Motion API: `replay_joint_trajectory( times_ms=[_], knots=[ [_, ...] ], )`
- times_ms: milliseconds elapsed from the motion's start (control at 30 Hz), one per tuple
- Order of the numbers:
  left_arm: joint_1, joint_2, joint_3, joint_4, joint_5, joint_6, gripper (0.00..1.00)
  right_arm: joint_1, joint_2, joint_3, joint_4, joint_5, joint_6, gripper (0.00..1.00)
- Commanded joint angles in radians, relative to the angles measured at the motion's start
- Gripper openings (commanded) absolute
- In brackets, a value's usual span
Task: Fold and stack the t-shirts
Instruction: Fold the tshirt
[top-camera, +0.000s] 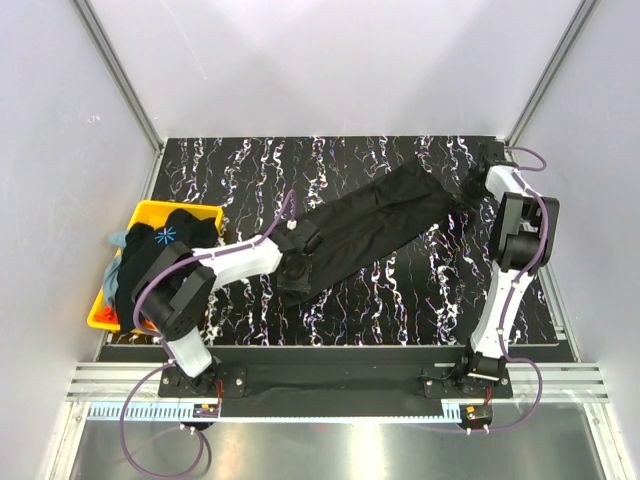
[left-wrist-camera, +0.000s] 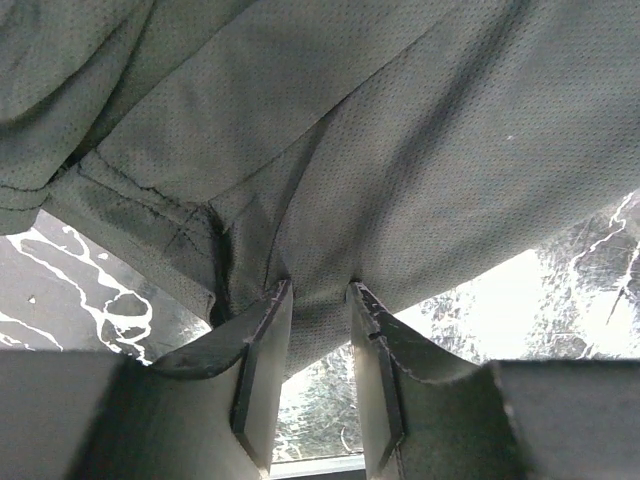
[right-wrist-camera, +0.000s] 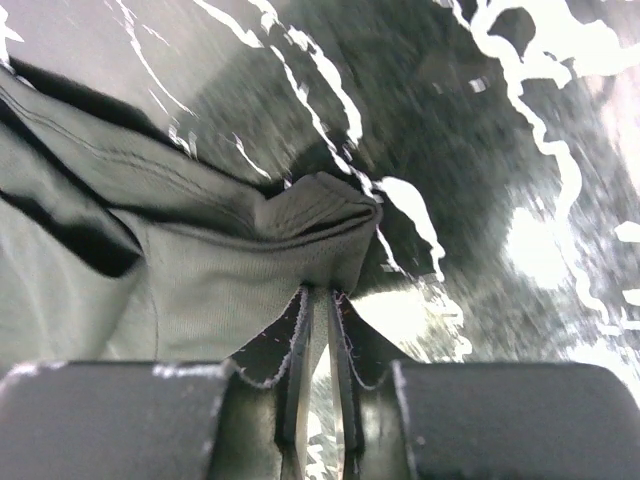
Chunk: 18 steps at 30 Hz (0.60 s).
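A plain black t-shirt (top-camera: 375, 225) stretches diagonally across the marbled black table, from lower left to upper right. My left gripper (top-camera: 296, 272) is shut on the shirt's lower-left end; in the left wrist view the cloth (left-wrist-camera: 400, 140) hangs bunched between my fingers (left-wrist-camera: 262, 340). My right gripper (top-camera: 470, 192) is shut on the shirt's upper-right end; in the right wrist view a folded hem (right-wrist-camera: 300, 225) is pinched between the nearly closed jaws. More shirts, one black with a pale-blue starburst (top-camera: 166, 236), lie heaped in the bin.
A yellow plastic bin (top-camera: 150, 212) stands at the table's left edge, holding the heaped shirts, with grey-blue cloth (top-camera: 113, 243) spilling over its side. Grey walls enclose the table. The arm bases are mounted on a rail at the near edge.
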<state>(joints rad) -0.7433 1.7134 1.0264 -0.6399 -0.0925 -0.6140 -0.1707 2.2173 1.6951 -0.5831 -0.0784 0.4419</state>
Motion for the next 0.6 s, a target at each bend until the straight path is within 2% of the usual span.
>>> replay_joint_trajectory(
  times_ms=[0, 200, 300, 367, 467, 567],
  knots=[
    [-0.011, 0.013, -0.048, -0.032, -0.046, -0.036, 0.37, 0.004, 0.074, 0.054, -0.029, 0.035, -0.032, 0.17],
    [-0.057, -0.148, 0.015, -0.037, 0.075, -0.09, 0.44, 0.0, 0.146, 0.205, -0.05, 0.068, -0.089, 0.18],
    [-0.056, -0.195, 0.084, -0.049, 0.132, -0.05, 0.48, -0.009, 0.192, 0.3, -0.064, 0.068, -0.109, 0.18],
    [-0.036, -0.195, 0.159, -0.102, 0.094, 0.005, 0.51, -0.016, 0.229, 0.403, -0.095, 0.069, -0.12, 0.19],
    [0.07, -0.155, 0.231, -0.142, 0.046, 0.071, 0.51, -0.024, 0.246, 0.529, -0.194, 0.074, -0.114, 0.22],
    [0.197, -0.008, 0.328, -0.141, 0.022, 0.144, 0.48, -0.021, 0.155, 0.482, -0.23, 0.014, -0.036, 0.27]
  ],
)
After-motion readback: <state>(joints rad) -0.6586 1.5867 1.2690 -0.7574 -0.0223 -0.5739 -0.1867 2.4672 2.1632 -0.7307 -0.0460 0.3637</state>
